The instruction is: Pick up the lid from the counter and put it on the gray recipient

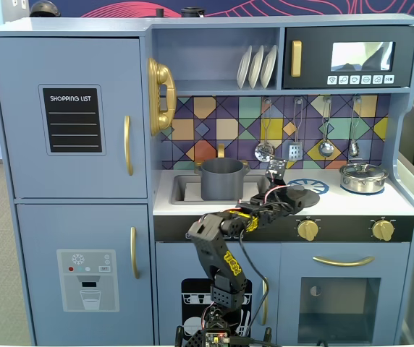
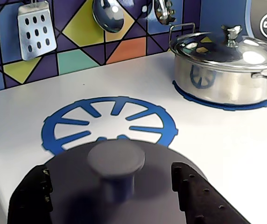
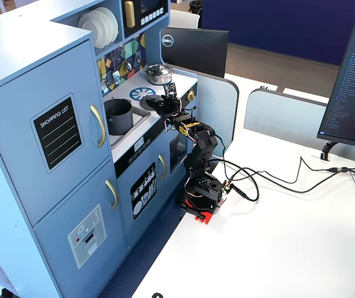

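Gray lid (image 1: 299, 195) sits flat on the white counter (image 1: 352, 202), right of the sink (image 1: 182, 189), partly over the blue burner mark (image 1: 315, 186). Gripper (image 1: 283, 189) is at the lid's left edge in this fixed view; arm (image 1: 225, 249) rises from the base below the counter front. Gray pot (image 1: 222, 178) stands in the sink, open top, well left of the lid. Steel pot (image 1: 363, 177) with its own lid sits at the right end of the counter.

Wrist view: lid (image 2: 124, 186) fills the lower frame, knob (image 2: 116, 159) upright between the two black fingers (image 2: 189, 193). Fingers stand apart on either side of the knob, clear gaps both sides, so the claw is released, not touching the knob. Lid overlaps the near rim of the burner mark (image 2: 110, 123). Steel pot (image 2: 224, 65) upper right, on a second blue mark. Spatula (image 2: 36, 29) and ladle (image 2: 108, 14) hang on the tiled wall.

Other fixed view: arm (image 3: 199, 155) reaches from the desk up over the counter edge, gripper (image 3: 164, 101) above the lid (image 3: 156, 102). Pot (image 3: 119, 116) in the sink, apart from the lid. Finger spacing too small to read here.
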Robot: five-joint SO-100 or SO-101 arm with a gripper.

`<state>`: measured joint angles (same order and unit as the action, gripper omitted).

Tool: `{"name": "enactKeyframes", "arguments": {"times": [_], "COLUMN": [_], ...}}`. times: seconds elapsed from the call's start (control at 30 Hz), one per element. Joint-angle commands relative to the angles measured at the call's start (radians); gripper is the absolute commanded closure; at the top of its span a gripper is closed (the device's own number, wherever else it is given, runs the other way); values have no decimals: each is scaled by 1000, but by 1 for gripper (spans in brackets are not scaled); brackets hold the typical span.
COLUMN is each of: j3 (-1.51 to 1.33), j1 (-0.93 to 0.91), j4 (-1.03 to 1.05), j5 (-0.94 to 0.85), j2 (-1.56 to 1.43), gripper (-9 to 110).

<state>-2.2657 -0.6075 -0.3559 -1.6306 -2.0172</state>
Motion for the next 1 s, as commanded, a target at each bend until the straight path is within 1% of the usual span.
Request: {"name": "enactKeyframes", "arguments": {"times": [0.0,0.33,0.43,0.47,0.6,0.8,0.97], "j3": [132,295,319,327,321,288,318], "j1": [12,32,40,40,48,48,51], "j4": [-46,-49,-51,-51,-63,-109,-117], "j5": [12,17,20,21,12,28,15], "j2": [78,265,304,318,336,318,268], "gripper": [77,80,83,85,102,102,102]}}
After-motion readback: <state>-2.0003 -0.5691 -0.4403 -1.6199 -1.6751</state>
